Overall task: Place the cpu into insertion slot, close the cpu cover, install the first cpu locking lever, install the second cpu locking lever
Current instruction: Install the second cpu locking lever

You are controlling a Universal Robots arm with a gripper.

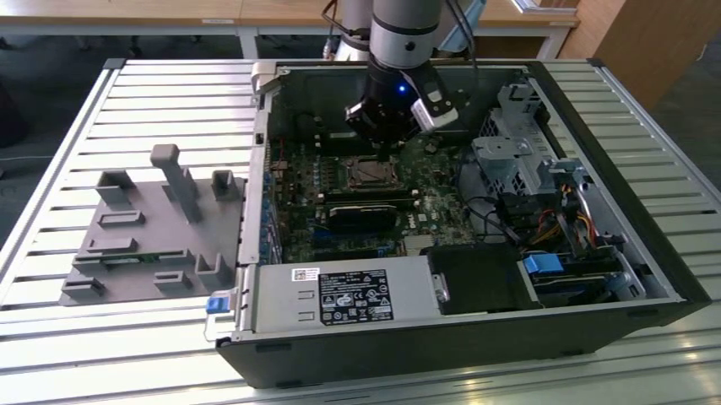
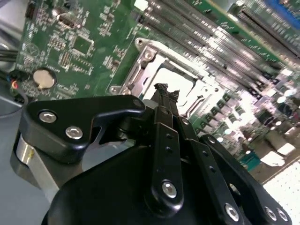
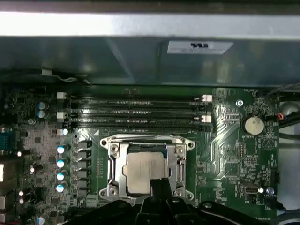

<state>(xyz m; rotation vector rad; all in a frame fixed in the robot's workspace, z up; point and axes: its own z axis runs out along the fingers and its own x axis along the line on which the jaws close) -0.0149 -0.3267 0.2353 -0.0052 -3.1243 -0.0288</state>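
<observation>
The open computer case [image 1: 474,253] lies on the slatted table [image 1: 113,337], occupying the centre and right of the exterior view. The arm descends from the top centre of that frame, and its claw [image 1: 383,139] hangs just above the motherboard [image 1: 338,211].

In the first wrist view, the cpu [image 3: 145,171] sits seated in the insertion slot [image 3: 180,168], lower centre of the frame. The cpu cover [image 3: 117,166] lies flat around the chip, its square window exposing the silver top. The claw [image 3: 159,187] points at the chip's near edge.

In the second wrist view, the claw [image 2: 165,93] has its fingertips drawn together, gripping nothing, poised just over the socket.

A grey fixture tray [image 1: 147,236] rests at the left of the exterior view.
</observation>
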